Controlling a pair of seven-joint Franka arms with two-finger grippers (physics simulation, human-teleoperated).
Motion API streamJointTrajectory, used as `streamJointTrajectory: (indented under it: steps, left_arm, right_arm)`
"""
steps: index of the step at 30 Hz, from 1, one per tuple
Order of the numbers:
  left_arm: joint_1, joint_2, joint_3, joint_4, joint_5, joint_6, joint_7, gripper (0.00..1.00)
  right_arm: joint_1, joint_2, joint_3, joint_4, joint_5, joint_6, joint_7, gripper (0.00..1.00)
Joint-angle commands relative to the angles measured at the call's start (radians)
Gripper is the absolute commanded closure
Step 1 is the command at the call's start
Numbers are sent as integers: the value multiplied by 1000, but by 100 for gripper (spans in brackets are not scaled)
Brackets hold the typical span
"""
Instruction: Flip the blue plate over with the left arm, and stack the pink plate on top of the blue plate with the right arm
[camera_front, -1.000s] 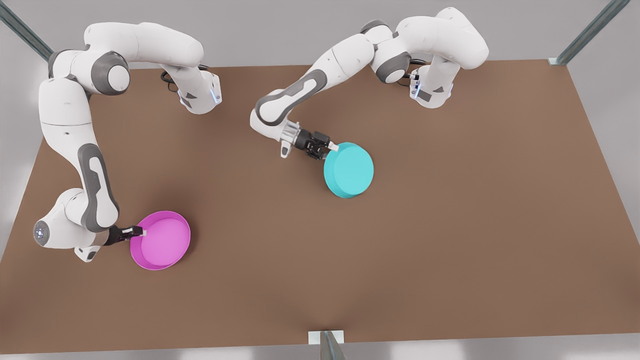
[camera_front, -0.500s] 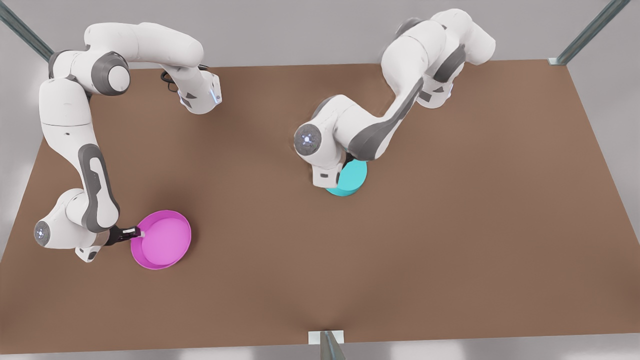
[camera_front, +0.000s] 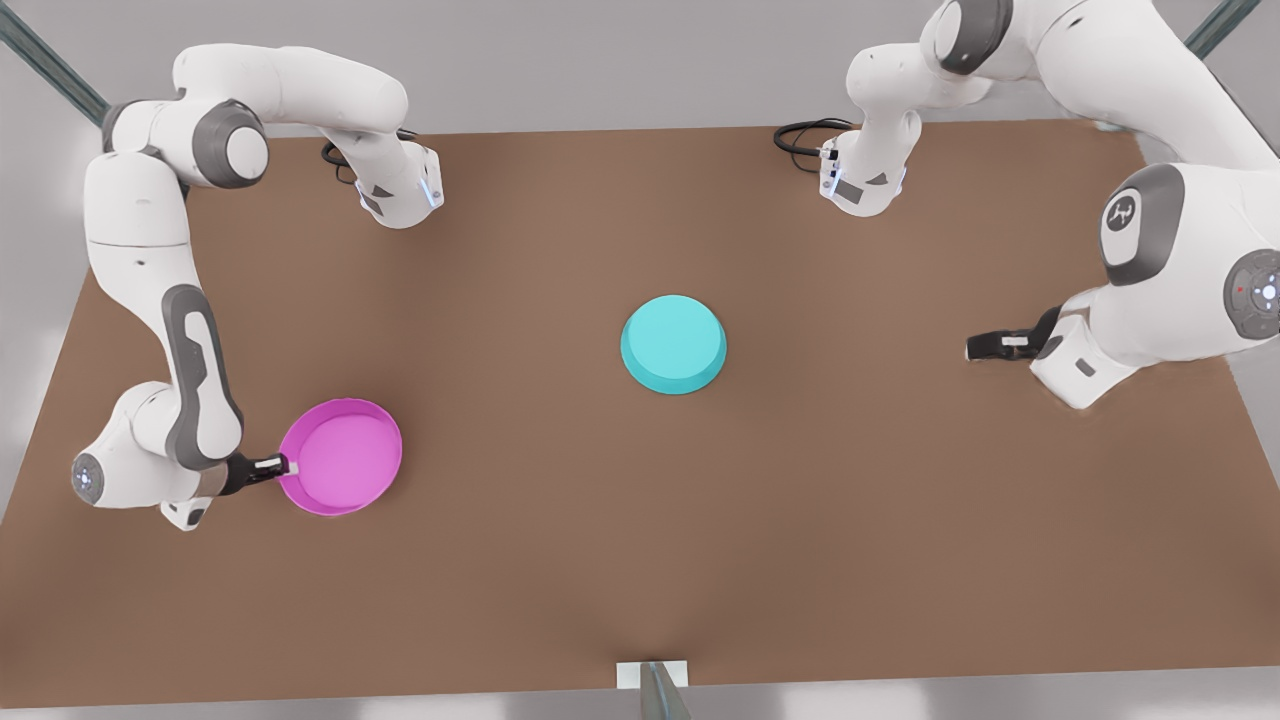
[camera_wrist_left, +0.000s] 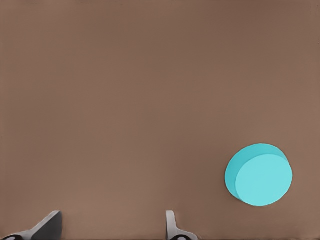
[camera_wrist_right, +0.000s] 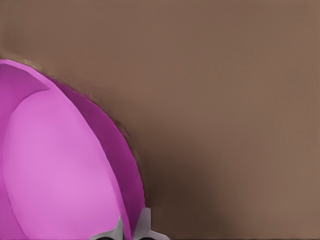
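front view: the blue plate (camera_front: 673, 343) lies upside down in the middle of the table (camera_front: 800, 520), alone. the left gripper (camera_front: 975, 347) waits far off at the front view's right, holding nothing. the right gripper (camera_front: 283, 466) pinches the pink plate (camera_front: 341, 456) by its rim.

left wrist view: its fingers (camera_wrist_left: 172, 227) are spread apart, with the blue plate (camera_wrist_left: 259, 174) well away.

right wrist view: the fingers (camera_wrist_right: 143, 223) squeeze the pink plate's (camera_wrist_right: 60, 170) rim.

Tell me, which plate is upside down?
The blue plate, alone mid-table: its flat underside faces up. The pink plate shows its hollow inside, with the right gripper pinching its rim.
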Motion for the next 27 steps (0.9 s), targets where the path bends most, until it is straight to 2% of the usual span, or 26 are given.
streamJointTrajectory:
  steps: [1, 3, 5, 11, 13, 15, 17, 23, 27]
  left_arm:
    - [-12, -24, 11, -36, 36, 21, 15, 0]
    - [-10, -124, 14, -184, 38, 118, 35, 0]
    - [-10, -121, 14, -184, 38, 118, 35, 0]
    - [-7, -118, 12, -184, 38, 118, 35, 0]
    - [-7, -116, 12, -184, 38, 118, 35, 0]
    - [-6, -116, 12, -184, 38, 118, 35, 0]
    - [-6, -116, 12, -184, 38, 116, 35, 0]
    - [-6, -116, 14, -184, 38, 115, 35, 0]
    - [-6, -116, 14, -184, 38, 113, 35, 0]
  right_arm:
    - [-2, -1, 13, 0, -7, -4, 9, 79]
    - [-13, -6, 67, 0, -5, -36, 31, 79]
    - [-14, -9, 145, -8, -5, -61, 63, 79]
    - [79, -9, 218, -25, 61, -53, 77, 79]
    - [105, -11, 284, -43, 59, -44, 141, 79]
    - [196, -41, 289, -87, 59, 11, 235, 79]
    - [205, -77, 370, -179, 53, 129, 353, 79]
    - [409, -127, 401, -262, 53, 304, 702, 79]
    - [478, -198, 415, -339, 50, 329, 838, 79]
